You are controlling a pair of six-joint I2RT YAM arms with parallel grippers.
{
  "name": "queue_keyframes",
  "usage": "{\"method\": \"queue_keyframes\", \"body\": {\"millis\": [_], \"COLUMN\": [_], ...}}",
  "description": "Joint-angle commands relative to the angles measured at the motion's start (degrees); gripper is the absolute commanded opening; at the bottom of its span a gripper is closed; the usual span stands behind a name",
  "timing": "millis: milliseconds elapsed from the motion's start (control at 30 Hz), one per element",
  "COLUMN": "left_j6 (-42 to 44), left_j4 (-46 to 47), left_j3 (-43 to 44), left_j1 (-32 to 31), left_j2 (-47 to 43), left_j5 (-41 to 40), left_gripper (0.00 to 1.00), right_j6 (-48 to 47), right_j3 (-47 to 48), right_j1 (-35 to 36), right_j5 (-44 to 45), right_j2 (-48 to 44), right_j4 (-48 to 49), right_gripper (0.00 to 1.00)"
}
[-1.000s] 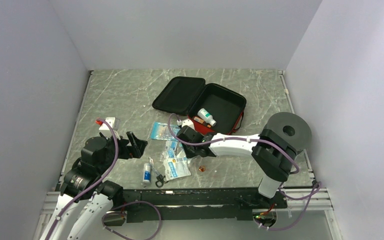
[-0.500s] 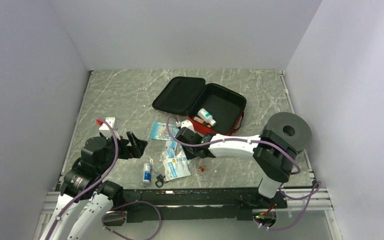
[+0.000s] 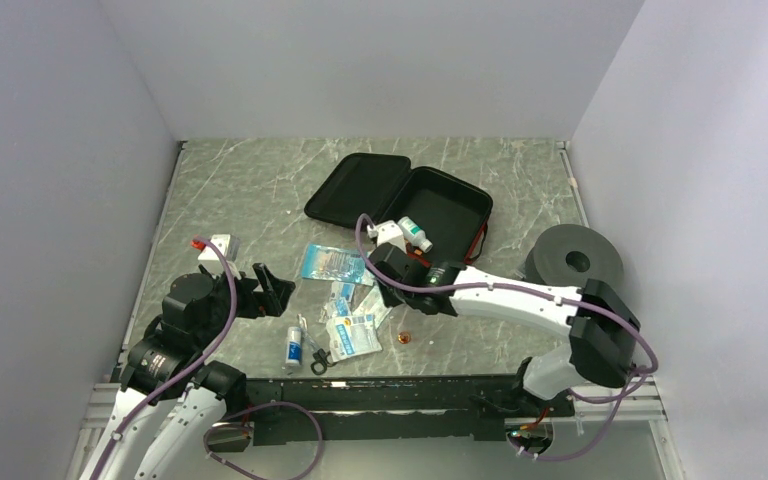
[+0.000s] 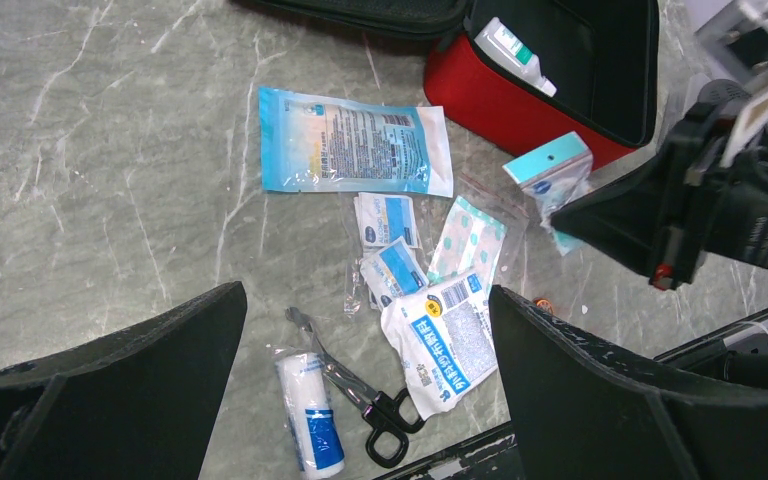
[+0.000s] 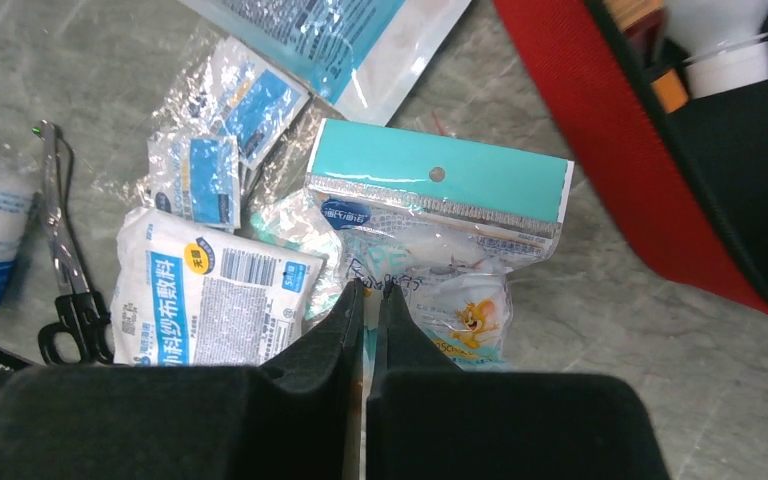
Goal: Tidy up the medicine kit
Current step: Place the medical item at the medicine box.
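While the left tool [image 4: 362, 300] hangs with fingers spread wide above the loose sachets [image 4: 385, 218], scissors [image 4: 348, 382] and bandage roll [image 4: 310, 420], the right tool [image 5: 365, 292] has its fingers pressed almost together, pinching the clear lower part of a teal-topped plaster packet [image 5: 438, 180]. That packet is just before the red near wall of the medicine kit [image 3: 355, 188], which lies open on the bench [image 3: 240, 180] with a white bottle [image 3: 413, 233] inside
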Motion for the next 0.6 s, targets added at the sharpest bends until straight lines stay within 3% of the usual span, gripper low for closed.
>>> {"method": "queue_keyframes", "body": {"millis": [0,300,567], "left_j6": [-0.3,-0.3,-0.3], "left_j4": [0.6,0.6,0.6], "left_j3": [1.9,1.9,1.9], "left_j1": [-0.2,-0.2,-0.2], "left_j2": [0.0,0.0,0.1], "left_j5": [0.1,0.1,0.1], "left_gripper": [0.99,0.99,0.99], "right_j6": [-2.9,-6.0,-4.8], "right_j3": [3.7,7.1,11.2], "right_j1": [-1.6,-13.2,-21.7], "right_j5": [4.4,0.9,0.1], "right_j2": [-4.5,-7.5,-2.4], "right_j4": [-2.5,-1.1,1.0], "right_gripper": [0.00,0.00,0.00]}}
